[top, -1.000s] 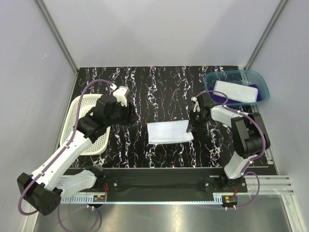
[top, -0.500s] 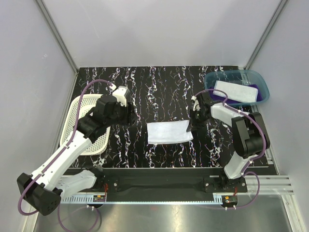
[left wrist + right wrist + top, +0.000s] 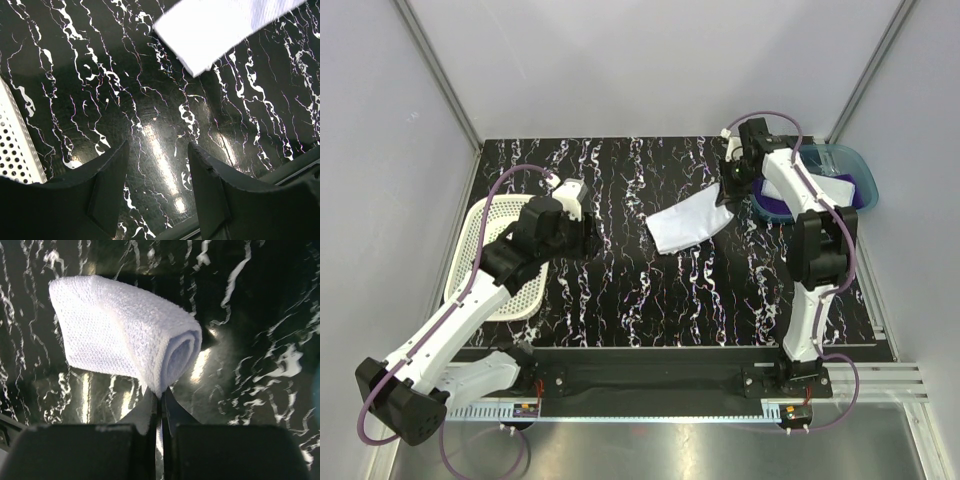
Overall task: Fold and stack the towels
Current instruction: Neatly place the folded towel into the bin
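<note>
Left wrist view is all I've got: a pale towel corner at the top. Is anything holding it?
Observer: Yes, the right gripper is shut on the pale towel's end beside the teal bin.
Operator: Flat or bunched?
Observer: At the pinch it is doubled over in a loop.
Operator: What's in the bin?
Observer: A white towel lying on a purple towel.

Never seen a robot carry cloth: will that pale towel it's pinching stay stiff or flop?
Probably floppy: the pale towel curls over where the right tool pinches its edge. Likely light, since that small pinch holds it up. Its looped weave looks grippy, so slipping seems unlikely.
</note>
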`<state>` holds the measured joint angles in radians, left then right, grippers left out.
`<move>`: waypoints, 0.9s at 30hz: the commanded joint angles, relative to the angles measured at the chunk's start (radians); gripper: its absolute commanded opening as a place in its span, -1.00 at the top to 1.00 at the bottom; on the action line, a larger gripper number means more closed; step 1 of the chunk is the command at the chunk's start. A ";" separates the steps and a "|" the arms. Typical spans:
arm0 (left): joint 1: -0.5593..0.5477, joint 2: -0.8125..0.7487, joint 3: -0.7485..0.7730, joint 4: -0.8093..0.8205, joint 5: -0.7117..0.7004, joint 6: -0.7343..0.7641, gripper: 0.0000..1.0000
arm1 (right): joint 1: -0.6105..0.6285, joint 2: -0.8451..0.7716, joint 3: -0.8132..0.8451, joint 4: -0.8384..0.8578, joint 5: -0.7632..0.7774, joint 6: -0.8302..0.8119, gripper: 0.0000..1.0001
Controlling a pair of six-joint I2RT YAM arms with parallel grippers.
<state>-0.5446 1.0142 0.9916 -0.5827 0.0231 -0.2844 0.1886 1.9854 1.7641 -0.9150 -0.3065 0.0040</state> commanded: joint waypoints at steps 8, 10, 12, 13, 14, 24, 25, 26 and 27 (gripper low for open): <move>0.000 0.017 0.008 0.026 -0.008 0.021 -0.11 | -0.181 0.263 0.536 -0.272 -0.029 -0.072 1.00; 0.000 0.026 0.015 0.018 -0.020 0.025 -0.11 | -0.210 0.288 0.564 -0.275 -0.051 -0.064 1.00; 0.003 0.032 0.019 0.018 -0.020 0.028 -0.11 | -0.239 0.296 0.584 -0.278 -0.062 -0.061 1.00; 0.003 0.037 0.021 0.017 -0.020 0.027 -0.11 | -0.248 0.297 0.590 -0.277 -0.066 -0.061 1.00; 0.003 0.038 0.019 0.017 -0.018 0.027 -0.11 | -0.274 0.297 0.597 -0.275 -0.069 -0.061 1.00; 0.008 0.058 0.024 0.020 -0.002 0.034 -0.12 | -0.458 0.294 0.620 -0.259 -0.077 -0.016 1.00; 0.008 0.061 0.024 0.021 0.001 0.034 -0.12 | -0.475 0.294 0.623 -0.255 -0.077 -0.010 1.00; 0.009 0.064 0.025 0.021 0.008 0.034 -0.12 | -0.489 0.293 0.629 -0.254 -0.082 -0.010 1.00; 0.008 0.069 0.027 0.018 0.011 0.034 -0.12 | -0.514 0.291 0.630 -0.252 -0.095 -0.010 1.00</move>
<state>-0.5415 1.0733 0.9916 -0.5877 0.0231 -0.2661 -0.2691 2.2784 2.3413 -1.1645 -0.3695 -0.0212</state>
